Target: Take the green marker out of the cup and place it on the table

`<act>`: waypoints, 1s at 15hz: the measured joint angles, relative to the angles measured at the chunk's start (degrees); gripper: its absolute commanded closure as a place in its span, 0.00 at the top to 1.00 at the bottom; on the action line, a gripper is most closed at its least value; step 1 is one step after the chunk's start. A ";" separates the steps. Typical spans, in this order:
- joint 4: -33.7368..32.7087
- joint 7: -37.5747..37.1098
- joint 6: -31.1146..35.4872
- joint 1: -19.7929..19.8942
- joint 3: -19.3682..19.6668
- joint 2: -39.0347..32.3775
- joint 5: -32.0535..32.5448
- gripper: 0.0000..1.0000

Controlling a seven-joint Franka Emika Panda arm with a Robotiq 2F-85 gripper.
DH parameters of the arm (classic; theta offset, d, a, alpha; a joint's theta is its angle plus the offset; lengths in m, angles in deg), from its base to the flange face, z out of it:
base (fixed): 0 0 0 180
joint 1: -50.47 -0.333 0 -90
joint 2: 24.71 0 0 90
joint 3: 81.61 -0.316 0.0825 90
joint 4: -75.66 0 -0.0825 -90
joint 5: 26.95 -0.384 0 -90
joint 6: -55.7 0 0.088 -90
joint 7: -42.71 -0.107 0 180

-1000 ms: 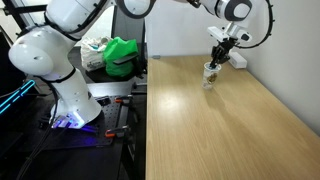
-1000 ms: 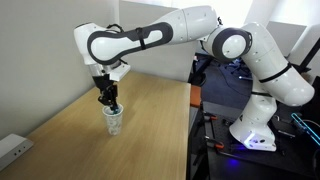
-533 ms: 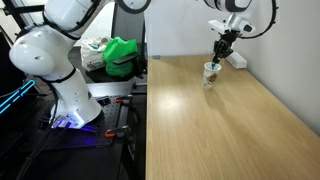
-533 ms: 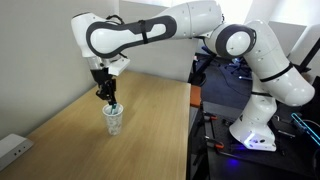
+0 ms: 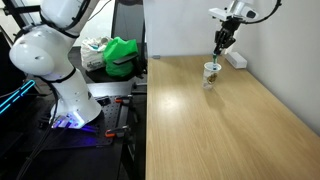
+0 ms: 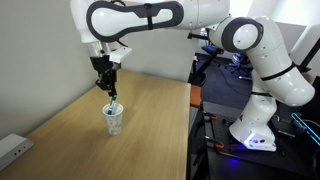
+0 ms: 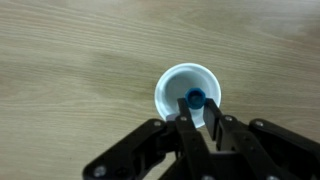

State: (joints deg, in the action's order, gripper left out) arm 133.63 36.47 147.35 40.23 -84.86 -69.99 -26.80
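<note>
A white cup [image 5: 211, 72] stands on the wooden table, also in an exterior view [image 6: 114, 119] and in the wrist view [image 7: 170, 85]. My gripper [image 5: 220, 44] hangs straight above the cup, seen also in an exterior view [image 6: 108, 84]. In the wrist view the gripper [image 7: 200, 112] is shut on a thin marker [image 7: 194, 98]. The marker's end looks blue-green and points down over the cup's mouth. The marker [image 6: 112, 97] hangs upright below the fingers. Its lower tip is at about the cup's rim; I cannot tell whether it is clear of the cup.
A white block [image 5: 236, 58] lies on the table behind the cup. A white box [image 6: 12, 148] sits at the table's near corner. A green bag [image 5: 122, 55] lies off the table beside the robot base. The table edge [image 5: 147, 110] runs beside the base.
The gripper has risen straight up from the cup with the marker in it. The cup has stayed in place.
</note>
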 measured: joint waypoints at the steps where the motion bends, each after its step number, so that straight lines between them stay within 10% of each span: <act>1: 0.01 0.00 -1.00 -0.08 0.00 0.80 0.00 0.05; 15: 3.62 -6.36 -3.93 0.30 2.69 11.96 0.02 0.05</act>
State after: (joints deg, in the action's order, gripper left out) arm 137.25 30.11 143.41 40.53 -82.17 -58.04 -26.78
